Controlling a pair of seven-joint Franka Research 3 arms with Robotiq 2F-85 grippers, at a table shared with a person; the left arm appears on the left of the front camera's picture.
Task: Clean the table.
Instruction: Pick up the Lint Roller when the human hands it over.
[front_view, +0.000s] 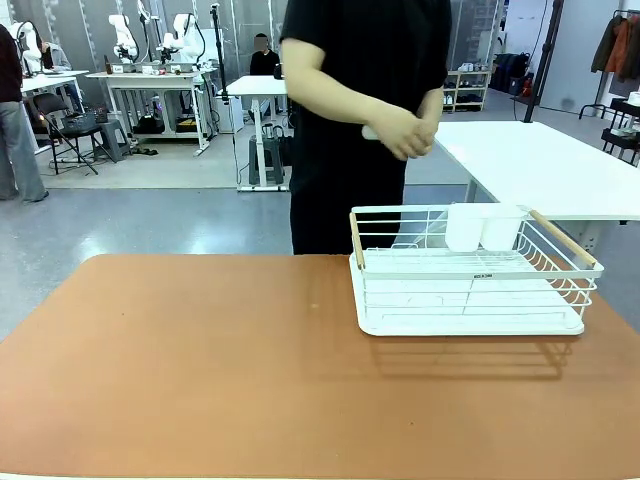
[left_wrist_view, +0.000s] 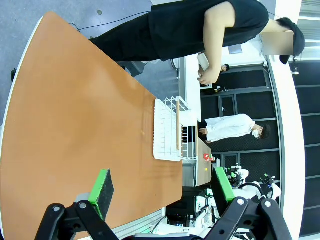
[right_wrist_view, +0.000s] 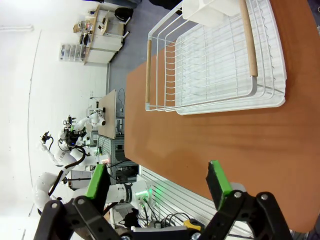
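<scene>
Across the front view, the reddish-brown table (front_view: 200, 370) spans the whole foreground. On its far right part stands a white wire dish rack (front_view: 462, 325) with a white cutlery holder (front_view: 482, 228) at its back wall. A person stands at the far edge, hands (front_view: 405, 130) together around a small white item, kind unclear. Noted: the left gripper (left_wrist_view: 162, 186) has its jaws spread wide with nothing held, and the tabletop lies beyond it. The right gripper (right_wrist_view: 156, 180) likewise is wide apart and empty, facing the rack.

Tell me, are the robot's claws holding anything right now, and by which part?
No. The left claw and the right claw are both open and empty. The person's hands clasp a small white thing.
</scene>
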